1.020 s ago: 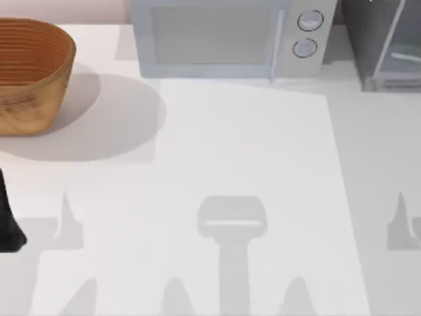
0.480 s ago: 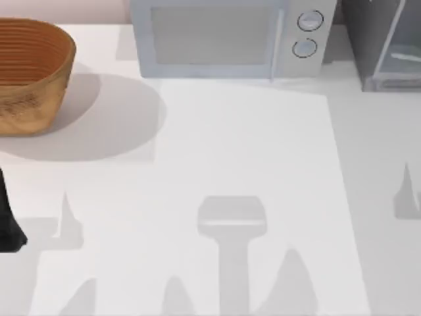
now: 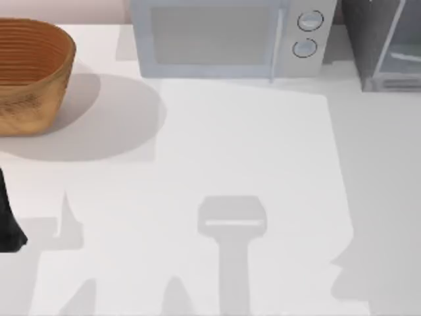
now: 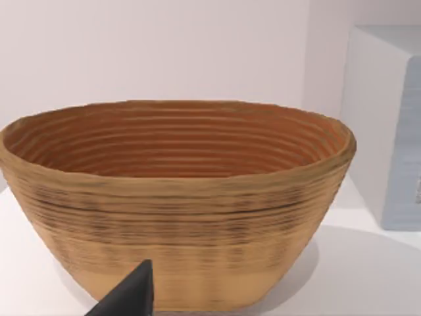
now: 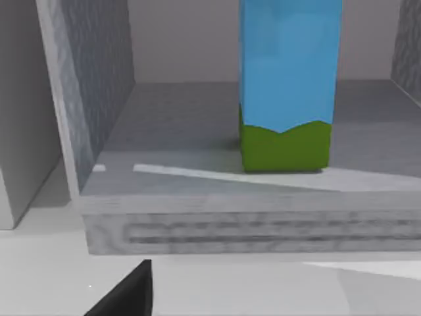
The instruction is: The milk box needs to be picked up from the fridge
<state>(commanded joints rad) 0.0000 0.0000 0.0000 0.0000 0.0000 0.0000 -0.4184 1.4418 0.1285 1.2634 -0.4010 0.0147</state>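
The milk box (image 5: 289, 85), light blue with a green band at its base, stands upright on the floor of the fridge (image 5: 99, 85), whose speckled grey walls rise on both sides. A dark tip of my right gripper (image 5: 128, 295) shows low in the right wrist view, in front of the fridge's front ledge and apart from the carton. In the top view the fridge (image 3: 368, 33) stands at the back right corner of the table. My left arm (image 3: 6, 224) is parked at the table's left edge, and its gripper (image 4: 131, 295) faces the basket.
A brown woven basket (image 3: 29, 72) sits at the back left. A pale microwave (image 3: 217, 39) with two round knobs stands at the back centre, just left of the fridge. The white table (image 3: 217, 145) carries arm shadows along its front.
The right arm's shadow has shifted from the table's right edge to the front right and grown larger. The left arm, basket and microwave have not moved.
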